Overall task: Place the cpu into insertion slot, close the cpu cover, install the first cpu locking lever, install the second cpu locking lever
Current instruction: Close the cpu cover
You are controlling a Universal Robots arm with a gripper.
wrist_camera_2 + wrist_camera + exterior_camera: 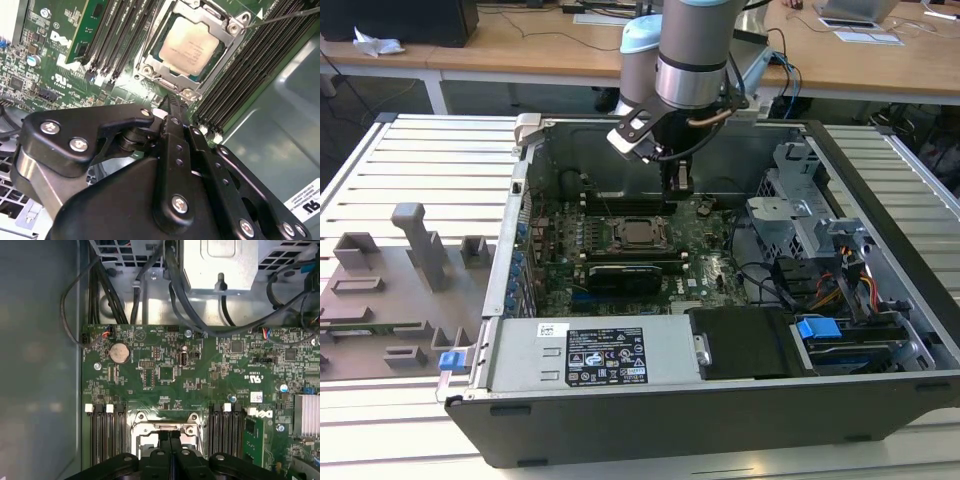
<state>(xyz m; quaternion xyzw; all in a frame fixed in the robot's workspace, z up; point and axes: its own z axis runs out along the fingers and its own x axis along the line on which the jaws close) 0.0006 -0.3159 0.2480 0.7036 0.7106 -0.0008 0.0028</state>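
The gripper point(171, 103) has its two black fingers pressed together in a narrow tip, with nothing visible between them. In both wrist views that tip sits just at the edge of the insertion slot point(150, 430). Whether it touches the rim I cannot tell. In the exterior view it hangs just beside the slot, towards the exterior view's right.

The cpu point(189, 46) lies flat inside the slot, straight ahead of the fingertips. The cpu cover point(226, 47) is down around it, and the chip's silver top shows through the window.

A thin wire locking lever point(285, 16) runs off from one slot corner. Its long axis slants out over the memory slots point(250, 65) on that side, so I judge it not yet latched.

More memory slots point(120, 40) flank the slot's opposite side. Beyond the slot from the gripper, the first wrist view shows a coin cell battery point(119, 352).

There is faint print on the chip's top, white lettering on the green board, and a white label point(605, 352) on the case's metal wall off to the side of the slot.
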